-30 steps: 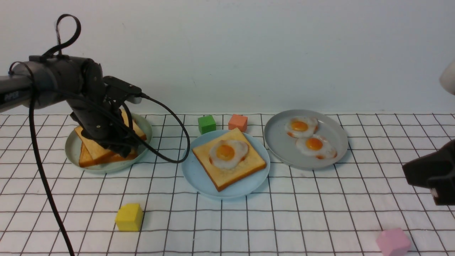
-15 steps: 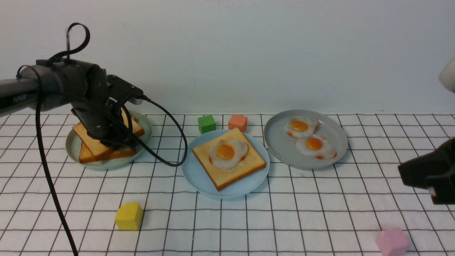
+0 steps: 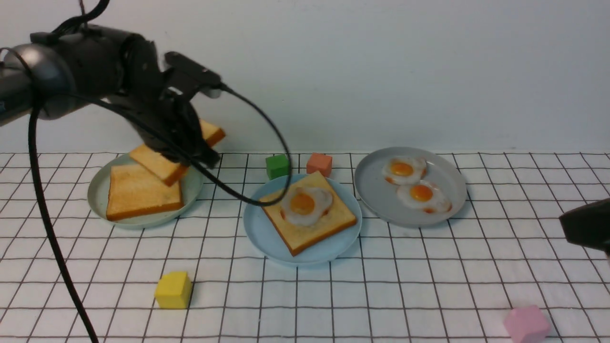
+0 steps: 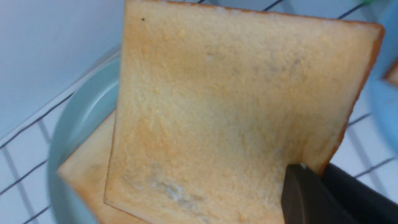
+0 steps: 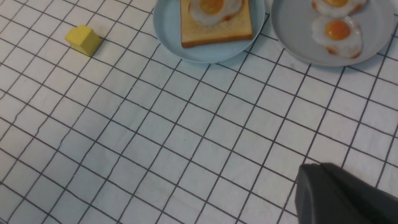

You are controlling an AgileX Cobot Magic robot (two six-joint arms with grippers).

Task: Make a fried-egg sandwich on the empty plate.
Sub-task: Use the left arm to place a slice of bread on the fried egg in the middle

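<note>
Lifted toast slice (image 3: 157, 165) now clamped in L pincer (image 4: 312, 172); wrist cam alone shows corner grip; R pincer (image 3: 584, 228) unclear.

No lettering, numbers or signs can be read in any of the three views — nothing legible

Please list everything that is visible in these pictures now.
plates: 3; green-grey plate left, blue plate centre, grey plate right
toast: 3, golden-brown; held toast in the air, leftover toast on green-grey plate, base toast on blue plate
fried eggs: 3, white, orange yolk; top egg on base toast, loose eggs on grey plate
cubes: 4; green cube, orange cube behind blue plate; yellow cube front left; pink cube front right
cloth: 1, white, dark grid, under everything
left gripper: 1, black, shut on held toast
right gripper: 1, black, right edge, state unclear
</note>
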